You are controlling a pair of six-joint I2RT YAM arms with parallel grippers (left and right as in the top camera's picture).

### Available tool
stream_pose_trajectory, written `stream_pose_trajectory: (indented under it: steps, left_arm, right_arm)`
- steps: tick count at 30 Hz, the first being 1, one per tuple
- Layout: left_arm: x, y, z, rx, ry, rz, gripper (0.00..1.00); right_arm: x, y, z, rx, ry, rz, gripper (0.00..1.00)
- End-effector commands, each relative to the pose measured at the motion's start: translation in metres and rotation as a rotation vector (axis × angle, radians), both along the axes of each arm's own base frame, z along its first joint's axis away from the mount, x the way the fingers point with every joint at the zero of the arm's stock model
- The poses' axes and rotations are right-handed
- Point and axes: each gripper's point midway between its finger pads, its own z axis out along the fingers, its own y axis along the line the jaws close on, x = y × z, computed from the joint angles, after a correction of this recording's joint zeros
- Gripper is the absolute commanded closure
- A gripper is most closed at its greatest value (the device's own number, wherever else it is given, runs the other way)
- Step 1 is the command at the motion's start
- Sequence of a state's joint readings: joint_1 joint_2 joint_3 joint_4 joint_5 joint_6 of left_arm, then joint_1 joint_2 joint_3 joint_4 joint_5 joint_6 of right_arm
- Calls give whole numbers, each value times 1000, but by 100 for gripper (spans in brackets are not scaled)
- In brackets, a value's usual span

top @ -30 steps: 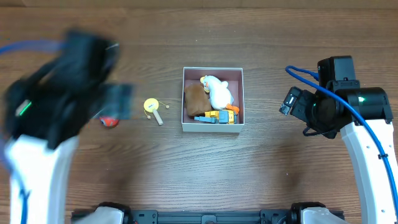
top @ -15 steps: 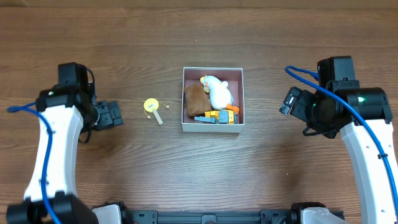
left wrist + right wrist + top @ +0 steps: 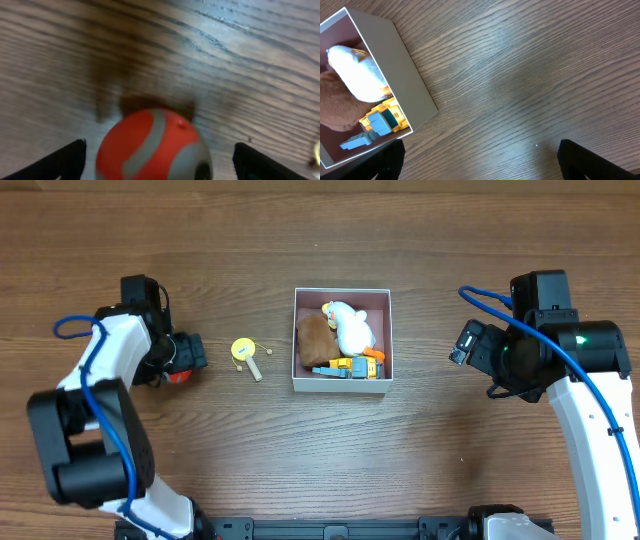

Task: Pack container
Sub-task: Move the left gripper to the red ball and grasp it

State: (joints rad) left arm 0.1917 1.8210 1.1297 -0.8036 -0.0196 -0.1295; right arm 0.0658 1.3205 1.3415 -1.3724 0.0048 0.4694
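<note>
The container [image 3: 340, 386], a square white-walled box with a pink inside, sits mid-table and holds a white duck [image 3: 350, 328], a brown plush [image 3: 315, 340] and a yellow-blue truck [image 3: 345, 367]. It also shows at the left of the right wrist view [image 3: 405, 75]. A red and grey ball [image 3: 152, 145] lies on the table between the open fingers of my left gripper [image 3: 159, 167], with gaps on both sides. In the overhead view the left gripper [image 3: 188, 356] is over the ball [image 3: 178, 376]. My right gripper [image 3: 462, 343] is open and empty, right of the container.
A small yellow toy with a stick [image 3: 244, 353] lies on the wood between the ball and the container. The right gripper [image 3: 480, 167] hovers over bare wooden table. Blue cables run along both arms.
My left arm has swung in and down, and its open gripper now sits around the red ball. The right arm and the container's contents have not moved.
</note>
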Motion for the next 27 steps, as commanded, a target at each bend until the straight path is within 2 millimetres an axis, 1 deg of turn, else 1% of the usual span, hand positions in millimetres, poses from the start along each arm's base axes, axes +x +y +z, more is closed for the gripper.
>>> stream_pose_trajectory:
  steps: [1, 3, 4, 5, 6, 7, 9, 11, 14, 15, 17, 18, 20, 23, 25, 26, 27]
  left_arm:
    - [3, -2, -4, -17, -9, -28, 14]
    - [5, -2, -3, -16, -15, -30, 22]
    - [5, -2, -3, -15, -16, -33, 28]
    - [5, -2, -3, -15, -15, -39, 38]
    - [4, -2, -3, -16, -14, -39, 43]
    - [4, -3, -3, -19, -11, -40, 51]
    - [3, -7, -3, -42, -10, -50, 63]
    - [2, -11, 0, -63, -8, -54, 65]
    - [5, -17, 16, -92, -16, -77, 63]
    - [7, -17, 28, -90, -25, -82, 64]
    - [13, -18, 53, -85, -49, -88, 68]
    - [18, -22, 79, -91, -78, -99, 72]
    - [21, -31, 111, -113, -117, -118, 75]
    - [24, -53, 162, -149, -199, -172, 80]
    - [24, -69, 190, -154, -255, -221, 85]
    - [23, -81, 206, -151, -289, -258, 89]
    - [23, -93, 216, -152, -317, -293, 93]
  right_arm:
    - [2, -3, 2, -9, -12, -3, 0]
    - [3, -3, 2, -9, -15, -3, 0]
    - [3, -3, 2, -9, -16, -3, 0]
    - [3, -3, 2, -9, -16, -3, 0]
    - [3, -3, 2, -9, -15, -3, 0]
    - [3, -3, 2, -9, -15, -3, 0]
    - [3, -3, 2, -9, -15, -3, 0]
    - [3, -3, 2, -9, -15, -3, 0]
    - [3, -3, 2, -9, -15, -2, 0]
    - [3, -3, 2, -9, -16, -3, 0]
    - [4, -3, 3, -9, -19, -3, 0]
    - [4, -3, 3, -9, -19, -3, 0]
    - [4, -3, 3, -9, -19, -3, 0]
    - [4, -3, 3, -9, -19, -3, 0]
    - [4, -3, 3, -9, -20, -3, 0]
    - [4, -3, 3, -9, -20, -3, 0]
    - [4, -3, 3, -9, -20, -3, 0]
